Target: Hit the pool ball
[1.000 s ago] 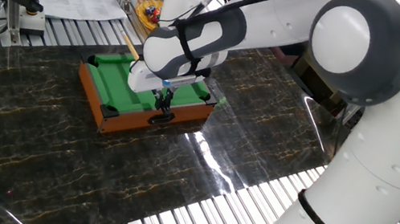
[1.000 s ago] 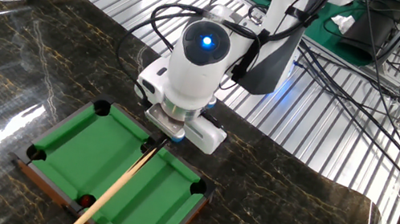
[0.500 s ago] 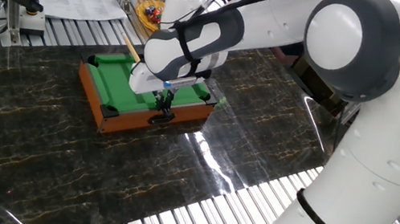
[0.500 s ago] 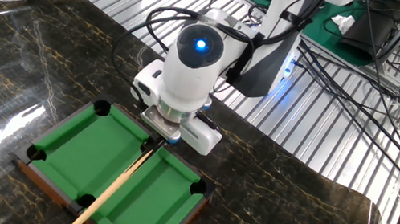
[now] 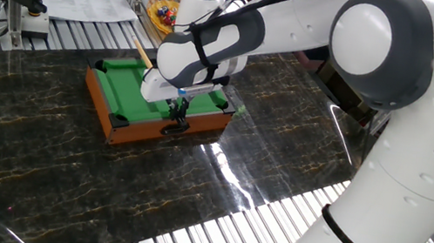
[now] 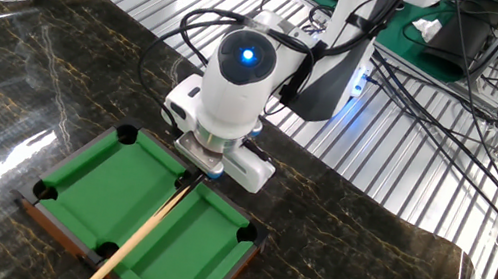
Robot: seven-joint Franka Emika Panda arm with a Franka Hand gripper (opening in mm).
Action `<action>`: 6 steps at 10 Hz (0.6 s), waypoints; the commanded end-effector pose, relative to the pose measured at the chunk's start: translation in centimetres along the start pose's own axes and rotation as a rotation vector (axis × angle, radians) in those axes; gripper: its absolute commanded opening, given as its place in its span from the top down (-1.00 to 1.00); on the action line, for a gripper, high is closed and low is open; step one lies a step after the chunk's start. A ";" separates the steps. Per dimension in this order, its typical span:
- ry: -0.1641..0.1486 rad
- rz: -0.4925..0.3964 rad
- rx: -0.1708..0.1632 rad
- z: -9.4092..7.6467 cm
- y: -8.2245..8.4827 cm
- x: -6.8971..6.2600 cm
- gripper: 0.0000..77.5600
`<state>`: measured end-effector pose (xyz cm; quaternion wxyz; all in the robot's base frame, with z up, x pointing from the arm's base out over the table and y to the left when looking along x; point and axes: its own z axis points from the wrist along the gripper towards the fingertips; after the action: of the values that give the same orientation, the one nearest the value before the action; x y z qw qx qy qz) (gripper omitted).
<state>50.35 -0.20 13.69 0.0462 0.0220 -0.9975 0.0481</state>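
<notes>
A small pool table point(image 5: 117, 114) with green felt and a wooden frame sits on the dark marbled tabletop point(image 5: 33, 161). The gripper point(image 5: 178, 113) hangs low over its long edge, fingers pinching one end of a wooden cue point(image 6: 144, 235), which slants across the felt and past the far rail. No pool ball can be made out on the felt. Behind the table, a yellow bowl point(image 5: 161, 11) holds small colored balls.

Cue stick point(image 6: 144, 234) lies across pool table point(image 6: 89, 184), under the end effector point(image 6: 195, 173)
</notes>
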 end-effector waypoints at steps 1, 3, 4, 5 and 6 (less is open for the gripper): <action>0.010 -0.005 0.000 0.1 -0.1 0.0 0.97; 0.015 -0.017 0.001 0.2 -0.3 0.0 0.97; 0.016 -0.029 -0.003 0.5 -0.6 0.1 0.97; 0.016 -0.031 -0.009 0.5 -0.7 0.1 0.97; 0.016 -0.026 -0.033 0.5 -0.7 0.1 0.97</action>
<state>50.19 -0.90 13.18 0.0565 0.0369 -0.9968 0.0438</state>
